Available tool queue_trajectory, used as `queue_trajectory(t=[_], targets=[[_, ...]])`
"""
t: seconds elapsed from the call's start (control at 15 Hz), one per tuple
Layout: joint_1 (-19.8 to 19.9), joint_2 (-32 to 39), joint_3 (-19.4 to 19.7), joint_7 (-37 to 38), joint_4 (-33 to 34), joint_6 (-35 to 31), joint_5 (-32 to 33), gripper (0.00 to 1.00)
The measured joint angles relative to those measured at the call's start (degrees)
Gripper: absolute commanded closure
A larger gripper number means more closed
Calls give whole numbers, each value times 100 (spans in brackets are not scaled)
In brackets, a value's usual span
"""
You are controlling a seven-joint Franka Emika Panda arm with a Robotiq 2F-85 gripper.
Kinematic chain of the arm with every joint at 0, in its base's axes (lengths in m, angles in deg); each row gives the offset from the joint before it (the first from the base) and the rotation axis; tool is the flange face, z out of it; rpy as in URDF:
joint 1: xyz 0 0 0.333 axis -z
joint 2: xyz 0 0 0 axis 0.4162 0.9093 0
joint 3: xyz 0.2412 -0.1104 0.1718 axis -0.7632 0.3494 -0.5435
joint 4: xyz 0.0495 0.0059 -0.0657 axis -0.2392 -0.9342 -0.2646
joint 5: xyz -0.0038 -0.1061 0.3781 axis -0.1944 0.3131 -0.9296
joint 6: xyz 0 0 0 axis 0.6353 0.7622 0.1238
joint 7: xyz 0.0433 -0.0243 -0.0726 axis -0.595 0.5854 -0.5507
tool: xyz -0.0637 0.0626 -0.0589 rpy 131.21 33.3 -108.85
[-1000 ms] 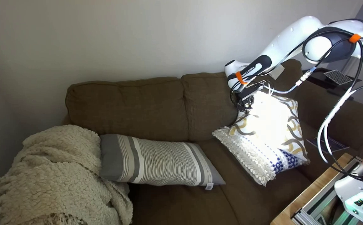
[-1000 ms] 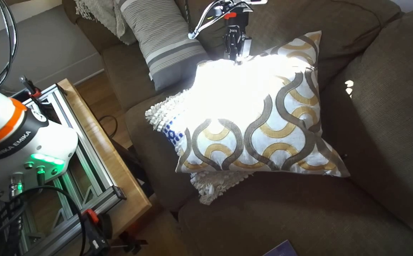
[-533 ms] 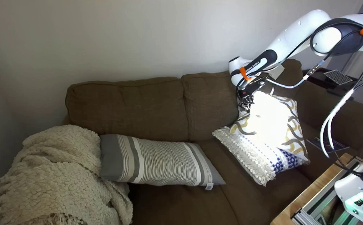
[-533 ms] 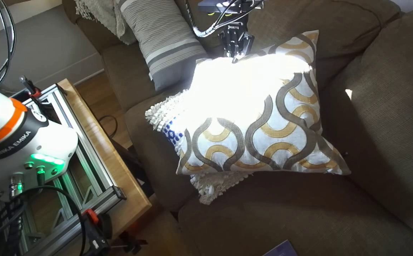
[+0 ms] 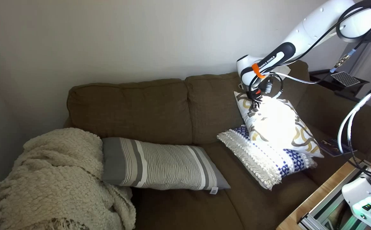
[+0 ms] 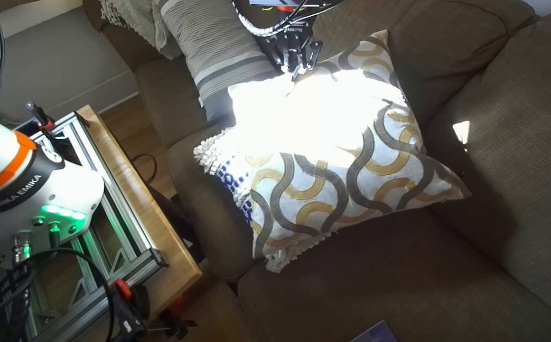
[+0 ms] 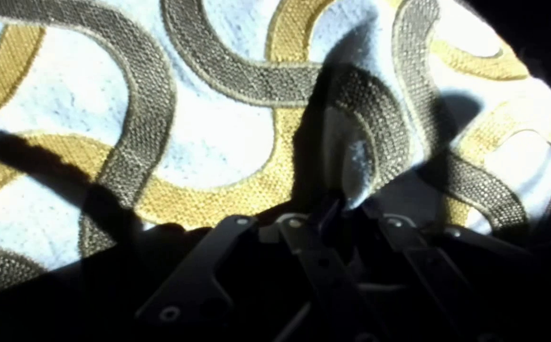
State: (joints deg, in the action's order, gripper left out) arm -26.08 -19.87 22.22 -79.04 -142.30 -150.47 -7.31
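A white pillow (image 6: 313,209) with grey and gold wavy bands lies on the couch, its upper part glaring bright in both exterior views. My gripper (image 6: 296,73) is at its back edge, pointing down. In the wrist view the pillow's fabric (image 7: 209,142) fills the upper picture. There a fold of it is bunched up and runs between the fingertips of the gripper (image 7: 349,209), which is shut on it; the jaws are dark and the fingers partly in shadow. Under the patterned pillow rests a fringed blue and white pillow (image 5: 246,156), partly covered.
A grey striped pillow (image 5: 169,166) lies on the brown couch (image 5: 134,111) beside a bunched cream blanket (image 5: 54,179). A book (image 5: 332,147) is on the seat near the armrest. The robot's base stands on a wooden table (image 6: 161,237) at the couch's front.
The arm has drawn back, and the patterned pillow has shifted and turned with the gripper. More of the blue and white pillow underneath shows now in an exterior view.
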Motion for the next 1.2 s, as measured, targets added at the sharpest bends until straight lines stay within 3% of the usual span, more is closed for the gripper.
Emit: queue_trajectory(t=[0.27, 0.33, 0.53, 0.93, 1.2], targets=[[20, -212, -256, -774, -445, 180, 106, 97], [21, -220, -317, -969, -512, 269, 130, 64], [19, -221, -414, -1260, -570, 599, 208, 50], [209, -686, -429, -763, -575, 305, -158, 4], [533, -1255, -361, -491, -616, -12, -489, 0]])
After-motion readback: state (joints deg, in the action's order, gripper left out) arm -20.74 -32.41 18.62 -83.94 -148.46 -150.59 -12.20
